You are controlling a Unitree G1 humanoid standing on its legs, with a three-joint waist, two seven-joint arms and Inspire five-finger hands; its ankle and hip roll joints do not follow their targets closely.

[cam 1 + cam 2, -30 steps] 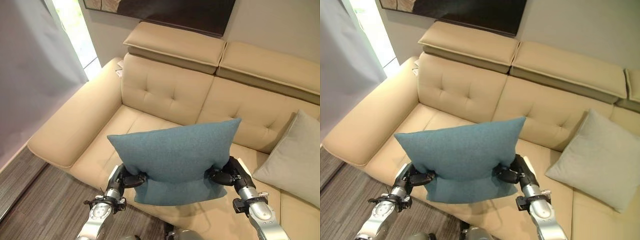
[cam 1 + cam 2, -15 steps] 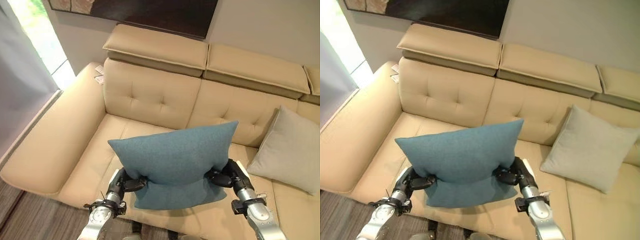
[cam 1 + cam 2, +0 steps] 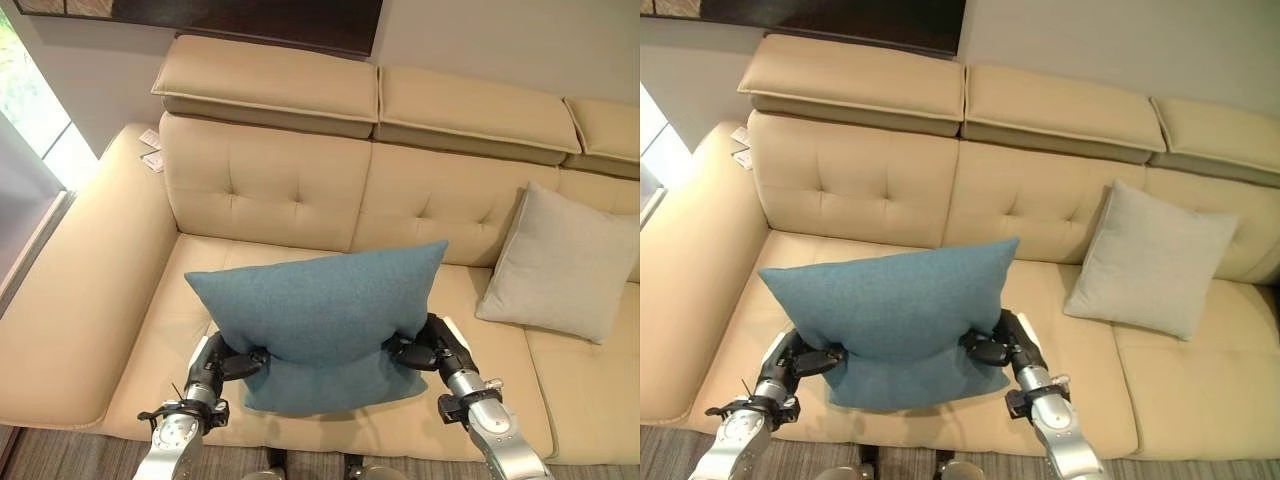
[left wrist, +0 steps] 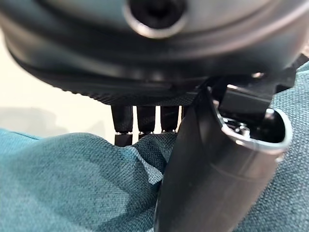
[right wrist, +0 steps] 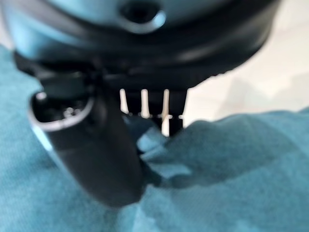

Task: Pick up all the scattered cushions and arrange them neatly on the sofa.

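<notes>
In the left eye view, a plump teal woven-fabric cushion (image 3: 320, 315) is held up over the seat of the beige tufted leather sofa (image 3: 265, 185), pinched at its lower corners between the left hand (image 3: 222, 362) and the right hand (image 3: 428, 350). Against the views from a second ago, the whole scene has slid sideways while the cushion sits the same between the hands, so it is the camera that has turned (the grip itself looks unchanged); more of the sofa's right side is now taken in, and the cushion is judged close to being set down.

In the right eye view, a pale grey square fabric cushion (image 3: 1150, 258) is seen leaning against the backrest, well apart from the teal one. No container is present; the sofa seat serves as the receiving place.

In the left wrist view, thumb and fingers (image 4: 145, 121) are clamped on teal cloth.

In the right wrist view, the same pinch on the cloth is shown.
</notes>
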